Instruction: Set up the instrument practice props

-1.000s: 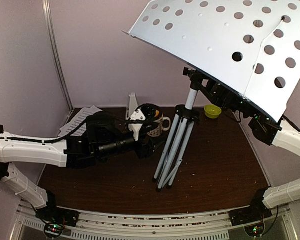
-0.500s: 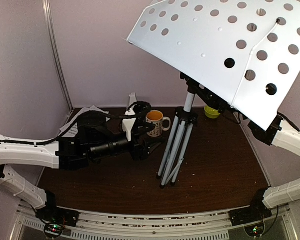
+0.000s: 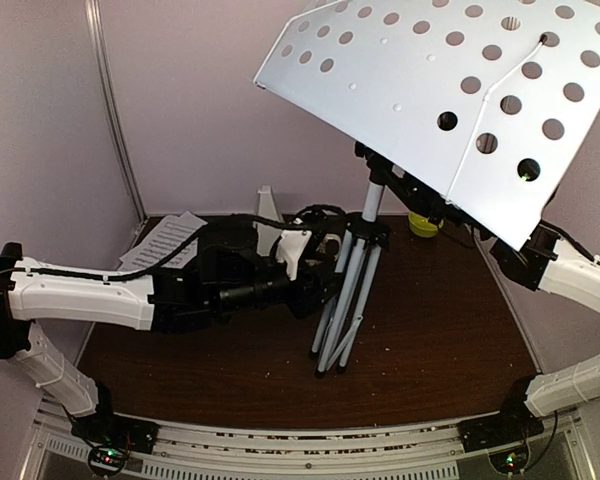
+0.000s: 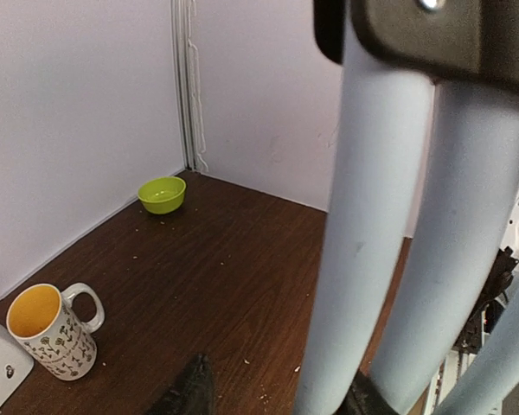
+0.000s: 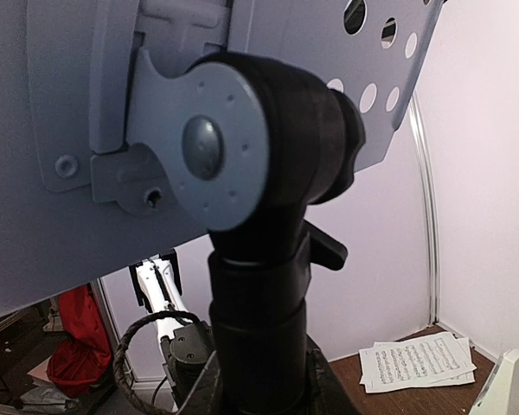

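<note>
Patterned mug (image 4: 52, 337) and green bowl (image 4: 162, 194) stand well apart on the brown table (image 4: 225, 259).

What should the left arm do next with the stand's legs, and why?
Probably close the left tool on the grey tripod leg between its open jaws. The music stand has its legs bunched together while the right tool grips its post, so a leg looks ready to spread.

Top view sits high behind the arm bases at 6 o'clock, facing the table's (image 3: 430, 340) 12 o'clock wall. Left wrist: low, very near tripod legs (image 4: 363, 259), facing 1 o'clock corner. Right wrist: tight under music stand (image 5: 242, 147) joint, looking up. All three share the stand.
</note>
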Controlling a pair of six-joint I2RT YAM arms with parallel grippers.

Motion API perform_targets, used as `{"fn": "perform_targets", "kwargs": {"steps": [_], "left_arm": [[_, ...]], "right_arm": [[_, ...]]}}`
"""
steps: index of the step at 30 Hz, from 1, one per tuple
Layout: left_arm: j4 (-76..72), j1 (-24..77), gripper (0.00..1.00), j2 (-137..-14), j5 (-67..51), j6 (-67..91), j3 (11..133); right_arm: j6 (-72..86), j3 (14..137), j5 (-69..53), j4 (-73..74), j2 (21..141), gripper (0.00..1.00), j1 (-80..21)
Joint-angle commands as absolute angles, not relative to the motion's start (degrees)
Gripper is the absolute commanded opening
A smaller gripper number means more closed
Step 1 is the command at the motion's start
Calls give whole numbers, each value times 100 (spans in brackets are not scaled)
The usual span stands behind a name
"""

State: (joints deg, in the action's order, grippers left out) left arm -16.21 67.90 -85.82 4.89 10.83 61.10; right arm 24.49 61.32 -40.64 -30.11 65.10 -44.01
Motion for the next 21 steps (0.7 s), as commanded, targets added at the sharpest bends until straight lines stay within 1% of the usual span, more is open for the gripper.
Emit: {"fn": "perform_targets", "kwargs": {"steps": [1, 6, 9, 12, 19, 21], "left_arm": [[-1692, 6805, 42, -8649, 796, 917, 6275], [-1636, 6803, 32, -8760, 689, 581, 6404], [-1551, 6805, 23, -8782, 488, 259, 6466], [-1550, 6803, 12, -8723, 183, -276, 6328], [-1426, 6719, 1, -8449, 277, -1638, 5881], [-1514, 6603, 0, -8362, 277, -1915, 5735]], "right_arm": [[2943, 6350, -3607, -4869, 6369, 0, -4447], [3302, 6376, -3663, -5079, 6492, 0, -4450], [3402, 6422, -3680, -5050, 6538, 0, -4450], [3496, 6459, -3700, -4963, 6543, 0, -4450], [3822, 6672, -3901, -4579, 6585, 0, -4460], [3894, 6743, -3955, -4474, 6604, 0, -4461]]}}
